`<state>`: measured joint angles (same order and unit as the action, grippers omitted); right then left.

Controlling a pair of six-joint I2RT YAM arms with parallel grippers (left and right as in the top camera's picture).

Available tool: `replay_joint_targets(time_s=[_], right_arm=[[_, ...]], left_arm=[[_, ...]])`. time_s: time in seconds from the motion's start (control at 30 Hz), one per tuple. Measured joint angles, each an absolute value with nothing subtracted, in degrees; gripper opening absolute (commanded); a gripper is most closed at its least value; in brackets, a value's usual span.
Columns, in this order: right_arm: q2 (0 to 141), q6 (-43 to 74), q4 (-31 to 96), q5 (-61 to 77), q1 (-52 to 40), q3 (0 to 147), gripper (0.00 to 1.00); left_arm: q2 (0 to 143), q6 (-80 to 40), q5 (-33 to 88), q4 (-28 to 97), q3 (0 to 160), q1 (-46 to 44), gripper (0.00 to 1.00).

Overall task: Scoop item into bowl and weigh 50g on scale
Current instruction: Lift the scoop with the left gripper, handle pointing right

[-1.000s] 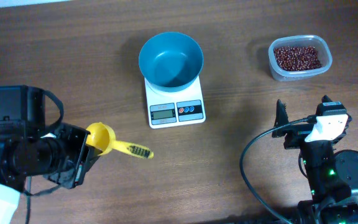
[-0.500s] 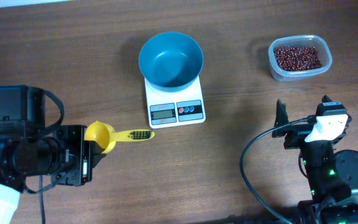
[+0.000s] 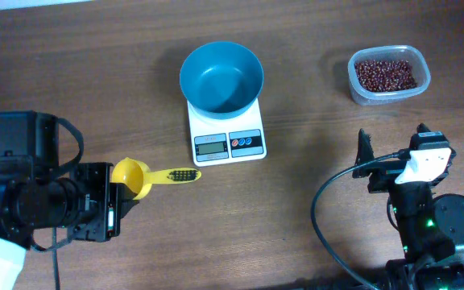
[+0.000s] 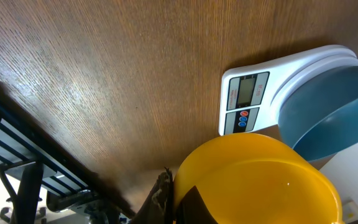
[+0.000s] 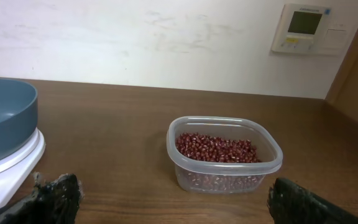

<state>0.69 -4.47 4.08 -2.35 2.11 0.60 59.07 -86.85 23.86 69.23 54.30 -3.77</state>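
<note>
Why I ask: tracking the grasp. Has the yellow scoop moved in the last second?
Yes. The scoop has turned: its handle tip swung up, toward the scale.

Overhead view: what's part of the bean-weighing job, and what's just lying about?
Job: beans, clear tub, blue bowl, white scale, yellow scoop.
Lying about: black cable; wall panel, seen only in the right wrist view.

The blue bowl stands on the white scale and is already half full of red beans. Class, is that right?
No. The blue bowl does stand on the white scale, but it is empty: the overhead view shows its bare inside. The red beans are in the clear tub.
</note>
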Motion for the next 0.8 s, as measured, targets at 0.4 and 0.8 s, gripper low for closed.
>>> replay_joint_targets(time_s=[0.4, 0.8], right_arm=[[0.7, -4.5, 4.1, -2.3, 2.1, 0.6, 0.99], [0.7, -4.5, 4.1, -2.3, 2.1, 0.6, 0.99]], left_arm=[[59.1, -86.8, 24.1, 74.7, 54.3, -3.7, 0.0], [59.1, -86.8, 24.0, 78.0, 54.3, -3.8, 0.0]])
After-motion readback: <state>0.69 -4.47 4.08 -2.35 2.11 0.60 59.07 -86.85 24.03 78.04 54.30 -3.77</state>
